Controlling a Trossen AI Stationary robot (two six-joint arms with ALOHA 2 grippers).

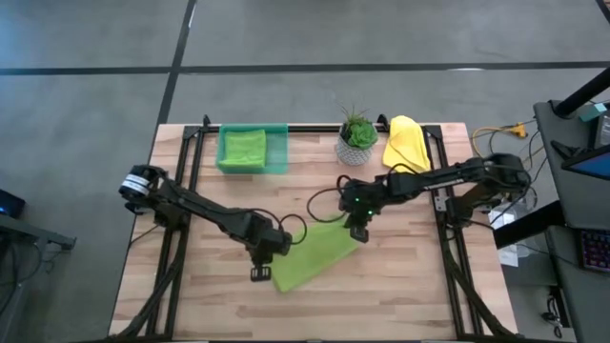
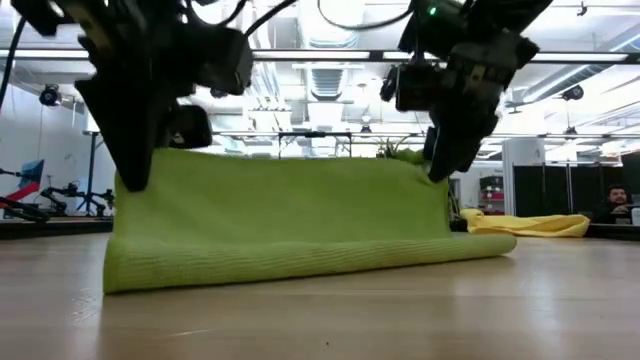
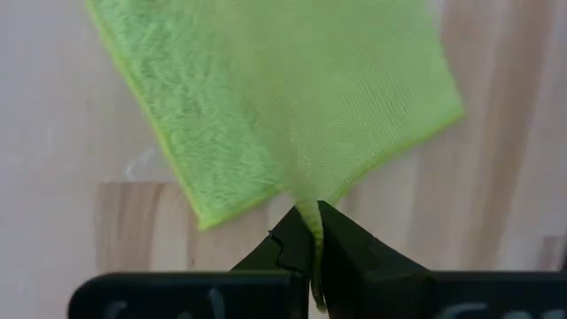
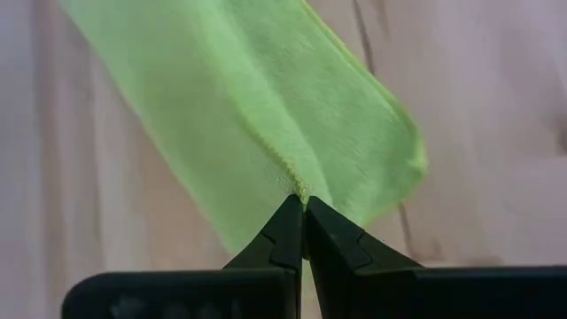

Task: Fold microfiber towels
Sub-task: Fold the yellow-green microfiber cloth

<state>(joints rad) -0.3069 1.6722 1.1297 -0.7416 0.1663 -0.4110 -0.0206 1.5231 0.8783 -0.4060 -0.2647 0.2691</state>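
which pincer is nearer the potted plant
Right. The right pincer pinches the lime green towel just in front of the potted plant; the left pincer grips the towel's other end, farther from the plant, toward the table's front.

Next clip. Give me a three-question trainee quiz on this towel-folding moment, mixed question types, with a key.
1. True or false: both the left gripper and the right gripper are shut on the lime green towel.
2. Where does the yellow towel lie? A) in the tray B) on the table's far right, beside the potted plant C) under the left arm
3. Fill in: the green tray holds a folded ____ towel.

Key: 1 true; 2 B; 3 lime green
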